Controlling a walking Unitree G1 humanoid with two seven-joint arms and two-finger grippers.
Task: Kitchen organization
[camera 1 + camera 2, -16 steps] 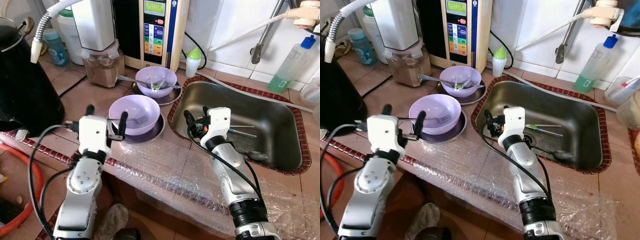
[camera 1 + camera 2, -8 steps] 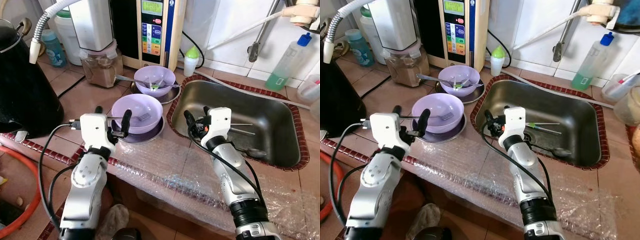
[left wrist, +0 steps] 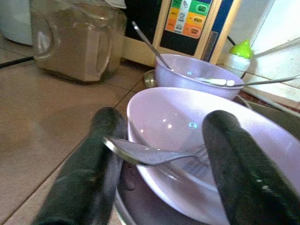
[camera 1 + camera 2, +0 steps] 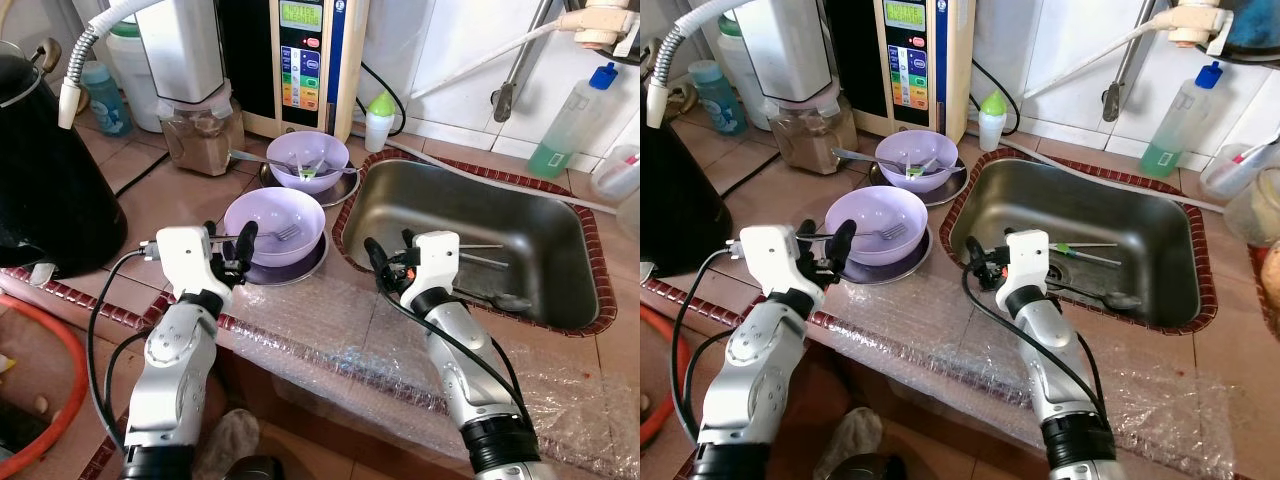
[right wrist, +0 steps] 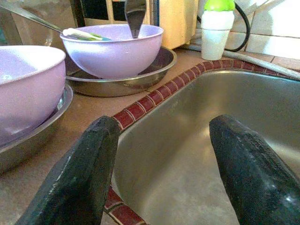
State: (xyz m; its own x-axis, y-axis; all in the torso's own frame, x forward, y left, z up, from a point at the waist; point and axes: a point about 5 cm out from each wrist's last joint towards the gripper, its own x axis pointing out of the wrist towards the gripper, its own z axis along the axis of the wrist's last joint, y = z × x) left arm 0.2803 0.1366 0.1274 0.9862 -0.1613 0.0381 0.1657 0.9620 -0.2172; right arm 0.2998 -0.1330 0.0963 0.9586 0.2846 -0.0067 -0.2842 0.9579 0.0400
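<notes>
Insp: So, L arm status?

Op: I've got the left gripper spread wide, fingers either side of the fork handle, which pokes over the left rim of the near purple bowl. Nothing gripped yet.

Insp: R arm?

Op: The right gripper is open too, empty, parked at the sink left edge, prob. waiting to drop cutlery there.

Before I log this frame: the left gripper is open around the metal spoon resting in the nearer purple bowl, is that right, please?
Not quite: it is a metal fork, not a spoon; its tines show in the left wrist view. The rest holds: the left gripper is open around its handle, and it rests in the nearer purple bowl.
</notes>
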